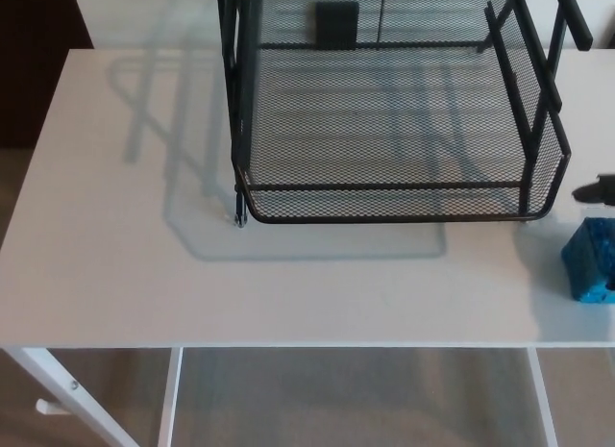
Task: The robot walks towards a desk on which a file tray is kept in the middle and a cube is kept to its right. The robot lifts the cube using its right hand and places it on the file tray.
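No text, label, brand or number can be read anywhere. A dark plate [337, 21] on the file tray [384, 187] may carry print, but none is made out.

A black file tray [384, 203] stands on the white desk [144, 274] — blue cube [587, 260] (partly cropped) to its right.

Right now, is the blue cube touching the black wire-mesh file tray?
Apart. The head view shows a strip of bare white desk between the blue cube and the near right corner of the black mesh tray.
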